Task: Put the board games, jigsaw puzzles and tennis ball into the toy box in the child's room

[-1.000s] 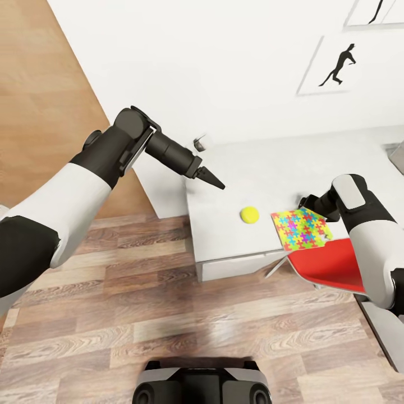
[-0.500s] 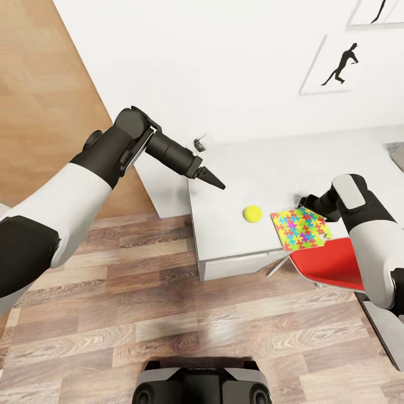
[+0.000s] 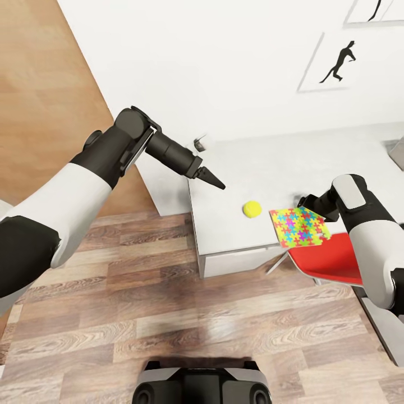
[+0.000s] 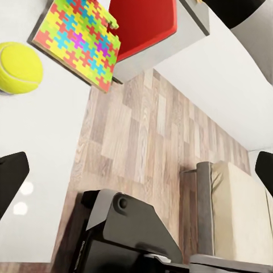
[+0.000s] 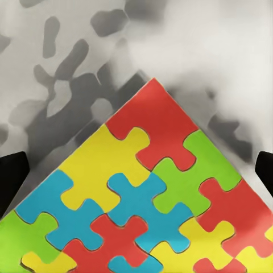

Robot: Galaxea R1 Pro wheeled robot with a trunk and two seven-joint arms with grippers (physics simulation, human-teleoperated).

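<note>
Head view: the jigsaw puzzle [image 3: 298, 226] lies flat at the near edge of the table [image 3: 269, 163], one corner overhanging toward the red chair [image 3: 331, 259]. The right gripper [image 3: 308, 201] sits just beside the puzzle's far corner, so the right arm is clearly the nearer one; its fingers are too hidden by the wrist here to judge their spread. The tennis ball [image 3: 252, 209] rests on the table just beside the puzzle, on the side toward the left arm. The left gripper [image 3: 215, 180] hangs above the table's end, apart from the ball, and its fingers read as one dark point from this angle. A framed silhouette picture [image 3: 338, 60] hangs on the wall; it carries no writing.

Left wrist view: the left gripper's two fingertips [image 4: 12, 176] stand wide apart at the picture's edges with nothing between them. The tennis ball [image 4: 19, 67] and the puzzle [image 4: 77, 41] lie ahead on the white top, the ball the closer of the two. Part of the bed [image 4: 239, 213] shows across the wood floor [image 4: 142, 136].

Right wrist view: the puzzle [image 5: 145, 193] lies directly ahead, its corner pointing away along the gripper's line. The dark fingertips [image 5: 11, 176] stand wide at either side, holding nothing. Whether they touch the sheet I cannot tell. No brand or lettering is readable anywhere.
</note>
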